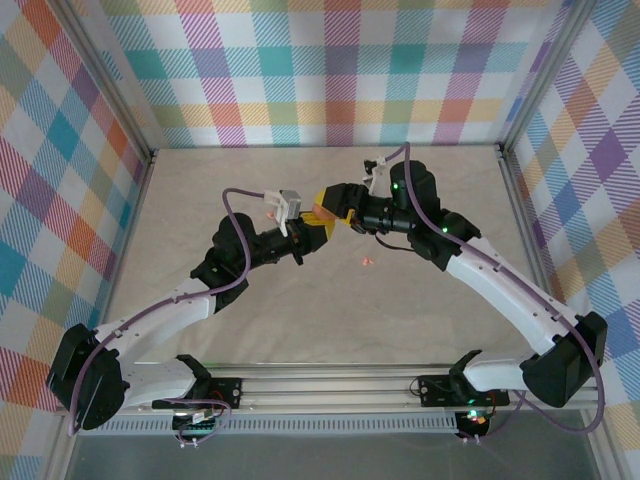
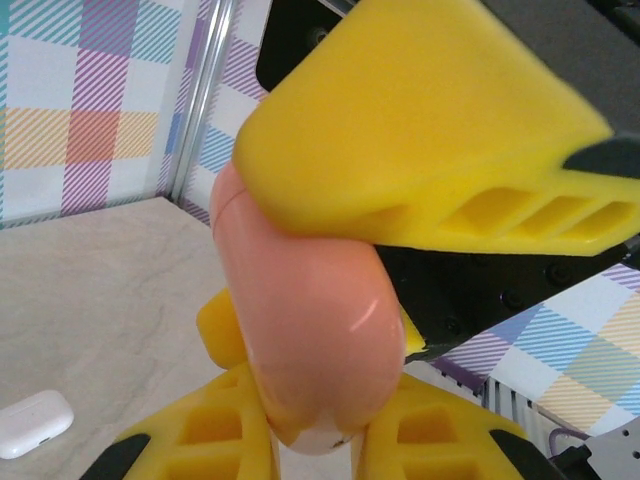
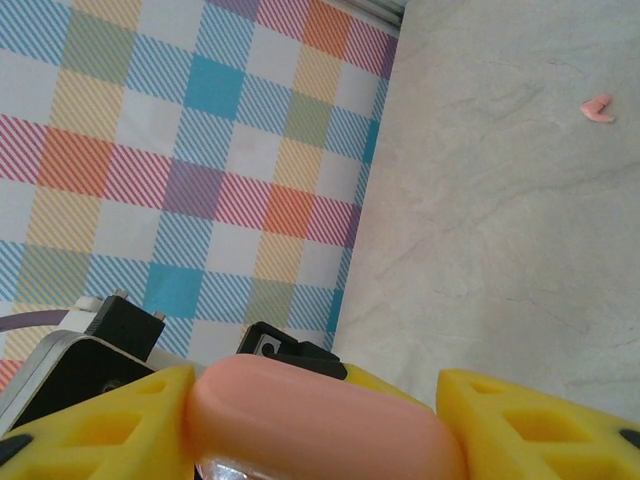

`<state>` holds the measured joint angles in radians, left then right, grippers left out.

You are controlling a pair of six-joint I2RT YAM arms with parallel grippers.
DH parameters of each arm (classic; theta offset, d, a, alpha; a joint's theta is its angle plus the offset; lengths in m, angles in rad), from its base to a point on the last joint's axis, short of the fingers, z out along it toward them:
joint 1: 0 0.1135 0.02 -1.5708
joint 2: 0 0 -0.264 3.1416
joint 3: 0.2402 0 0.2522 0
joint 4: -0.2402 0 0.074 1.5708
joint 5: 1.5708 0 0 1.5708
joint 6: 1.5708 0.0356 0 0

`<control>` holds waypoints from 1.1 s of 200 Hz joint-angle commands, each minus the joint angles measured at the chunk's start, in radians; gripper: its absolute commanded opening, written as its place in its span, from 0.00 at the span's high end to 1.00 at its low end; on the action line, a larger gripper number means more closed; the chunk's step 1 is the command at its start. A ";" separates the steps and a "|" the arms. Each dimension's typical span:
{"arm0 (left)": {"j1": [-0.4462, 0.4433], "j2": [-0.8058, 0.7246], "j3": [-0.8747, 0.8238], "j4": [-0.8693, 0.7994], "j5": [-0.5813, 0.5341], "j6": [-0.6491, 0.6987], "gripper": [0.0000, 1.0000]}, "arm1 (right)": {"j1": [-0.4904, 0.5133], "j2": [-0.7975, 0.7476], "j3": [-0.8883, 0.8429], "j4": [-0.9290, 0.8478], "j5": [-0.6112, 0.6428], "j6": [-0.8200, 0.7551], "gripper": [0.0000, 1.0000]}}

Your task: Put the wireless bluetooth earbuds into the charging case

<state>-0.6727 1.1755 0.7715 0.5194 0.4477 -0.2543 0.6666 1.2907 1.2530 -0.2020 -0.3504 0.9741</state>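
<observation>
Top camera first: both arms met over the middle of the bench (image 1: 250, 310), with the left gripper (image 1: 316, 229) and the right gripper (image 1: 333, 203) on one pink charging case (image 1: 325, 213). One pink earbud (image 1: 367, 262) lay loose on the bench, just to the near right of them. A second pink speck (image 1: 272, 213) sat left of them by the left wrist, too small to call for sure.

Left wrist cam: the left gripper's (image 2: 310, 440) jaws were closed down to the case's (image 2: 310, 310) width, a yellow finger touching each side of its end. One yellow finger (image 2: 420, 130) of the right gripper pressed on it too. One white case (image 2: 35, 423) lay on the bench, well apart.

Right wrist cam: the right gripper's (image 3: 315, 425) jaws pinched the same case (image 3: 320, 405) from both sides. One pink earbud (image 3: 598, 108) lay on the bench, well apart.
</observation>
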 commanded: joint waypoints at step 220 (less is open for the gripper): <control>0.018 -0.121 -0.121 0.078 0.016 0.138 0.37 | 0.023 -0.067 0.074 -0.235 0.029 -0.756 0.60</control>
<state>-0.6464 1.0351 0.6712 0.4454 0.5045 -0.0994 0.6746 1.2510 1.3186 -0.4244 -0.3260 0.2848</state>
